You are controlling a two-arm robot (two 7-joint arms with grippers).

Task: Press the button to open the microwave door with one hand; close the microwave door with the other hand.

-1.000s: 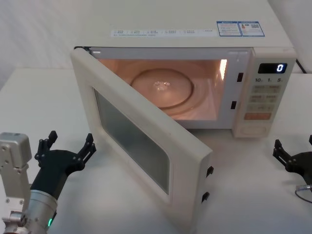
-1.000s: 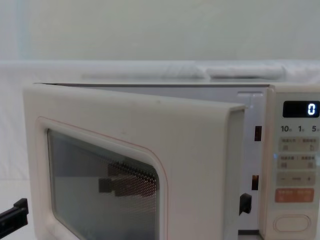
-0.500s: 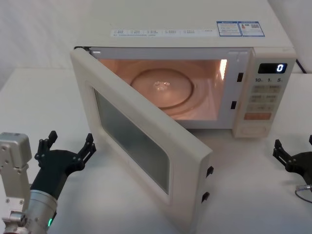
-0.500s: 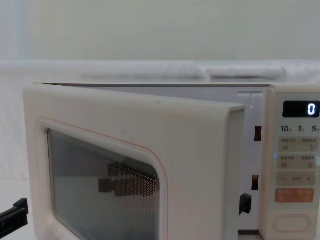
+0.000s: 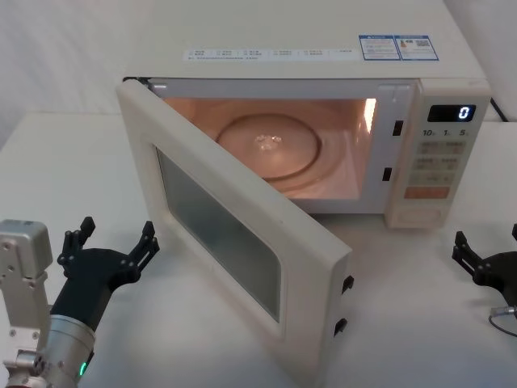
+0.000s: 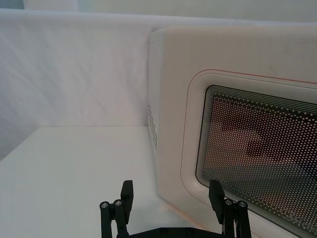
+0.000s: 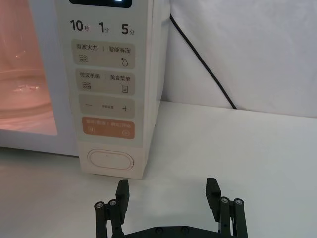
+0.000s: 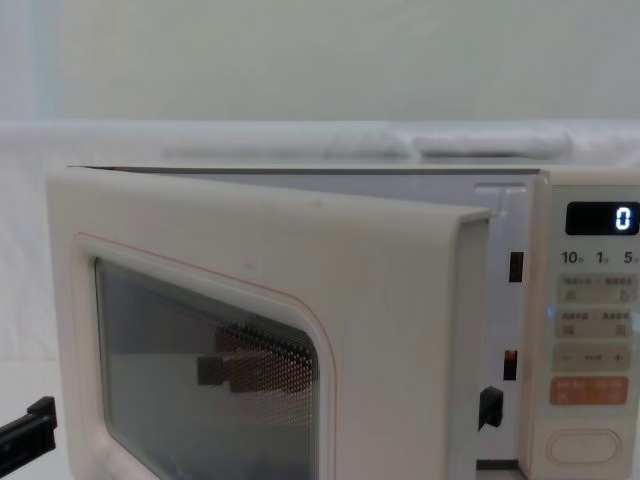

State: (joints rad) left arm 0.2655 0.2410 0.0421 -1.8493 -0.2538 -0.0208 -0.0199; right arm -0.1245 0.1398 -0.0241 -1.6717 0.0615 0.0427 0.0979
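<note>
Gaping wide, microwave door (image 5: pixel 234 242) (smooth cream slab, meshed window) beside left gripper (image 5: pixel 113 240).

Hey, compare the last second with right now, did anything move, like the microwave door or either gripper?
Nothing has visibly changed. The microwave door still stands swung open with the lit cavity exposed. The left gripper stays open on the table beside the door's outer face, and the right gripper stays open, low in front of the button, touching nothing. The display still reads 0.
</note>
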